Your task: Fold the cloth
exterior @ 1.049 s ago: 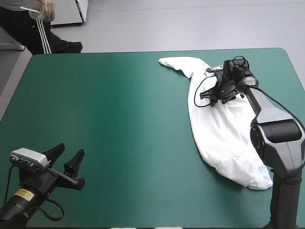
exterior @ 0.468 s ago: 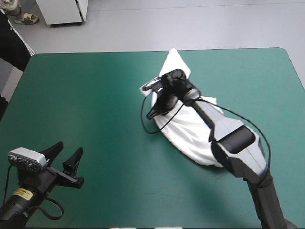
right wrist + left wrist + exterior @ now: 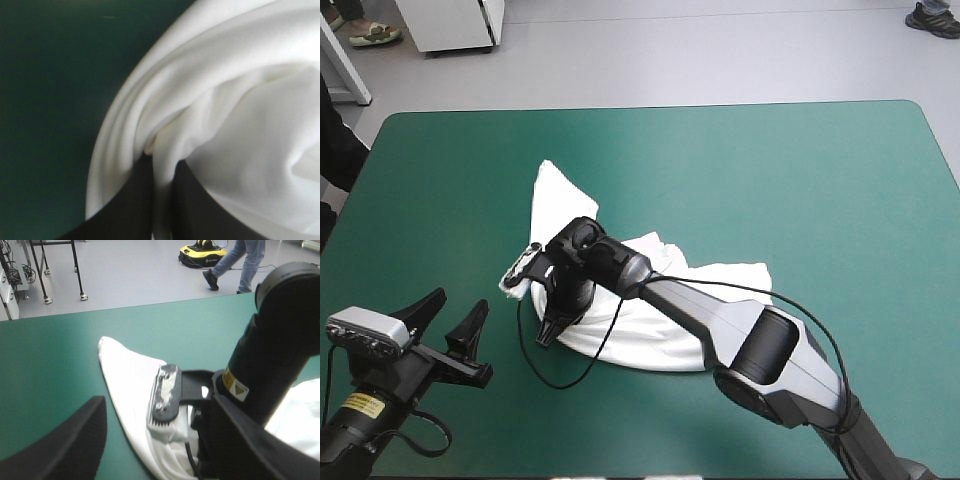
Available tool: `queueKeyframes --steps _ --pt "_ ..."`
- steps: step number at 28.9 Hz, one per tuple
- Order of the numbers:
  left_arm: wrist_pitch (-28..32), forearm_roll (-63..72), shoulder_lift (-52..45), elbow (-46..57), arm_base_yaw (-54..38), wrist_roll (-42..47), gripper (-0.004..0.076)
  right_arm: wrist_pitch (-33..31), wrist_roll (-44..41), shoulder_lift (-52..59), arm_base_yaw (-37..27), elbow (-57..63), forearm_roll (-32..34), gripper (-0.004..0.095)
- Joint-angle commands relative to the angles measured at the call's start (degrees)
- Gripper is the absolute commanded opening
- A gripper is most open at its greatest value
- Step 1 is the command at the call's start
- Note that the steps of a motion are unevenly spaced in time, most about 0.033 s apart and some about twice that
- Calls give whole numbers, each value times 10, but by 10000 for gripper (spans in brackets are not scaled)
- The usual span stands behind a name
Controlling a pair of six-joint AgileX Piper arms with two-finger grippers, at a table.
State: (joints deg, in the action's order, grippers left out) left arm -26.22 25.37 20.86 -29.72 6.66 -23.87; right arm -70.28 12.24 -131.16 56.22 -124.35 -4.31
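The T-shirt (image 3: pixel 655 342) lies in a crumpled heap on the table (image 3: pixel 770 170), a little left of its middle and toward the near half. 1 pointed flap of it reaches toward the far left and lies flat on the teal-green cover. The rest bunches in rounded folds that run off to the right under the right arm.

The right pincer (image 3: pixel 162 175) sits at the heap's left end, low over the table. Its 2 black fingers are all but together, with a pinched fold of the white fabric rising between them. More of the cloth billows ahead of and beside the fingers, and bare cover shows on 1 side.

The left pincer (image 3: pixel 450 318) hangs near the table's near-left corner, well left of the heap and apart from it. Its 2 fingers stand spread with nothing between them. From its wrist, the pointed flap lies ahead, and the right arm's wrist stands close on the right.
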Motion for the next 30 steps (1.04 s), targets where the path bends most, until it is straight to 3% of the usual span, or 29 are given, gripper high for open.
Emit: queueKeyframes --steps 1,3,5,9,11,15,21,25,30 --pt "40 13 5 -30 3 0 441 5 2 40 17 -17 9 -6" --pt "38 9 4 -38 3 -8 441 5 -1 41 19 -18 16 79" --pt "38 9 3 -43 3 -8 441 5 -4 41 18 -18 16 256" --pt "33 9 1 -44 3 -8 441 5 -69 53 17 -18 73 797" --pt "27 7 1 -44 3 -8 441 5 -106 67 17 -18 124 940" --pt "22 -7 1 -44 3 -8 441 5 -165 121 7 -17 191 903" --pt "-1 -12 14 -48 3 18 441 4 -216 246 -33 20 145 852" --pt "-31 -13 57 -70 3 17 441 4 -247 351 -46 133 150 834" --pt "-72 -14 153 -129 3 17 441 4 -317 503 -46 367 185 804"
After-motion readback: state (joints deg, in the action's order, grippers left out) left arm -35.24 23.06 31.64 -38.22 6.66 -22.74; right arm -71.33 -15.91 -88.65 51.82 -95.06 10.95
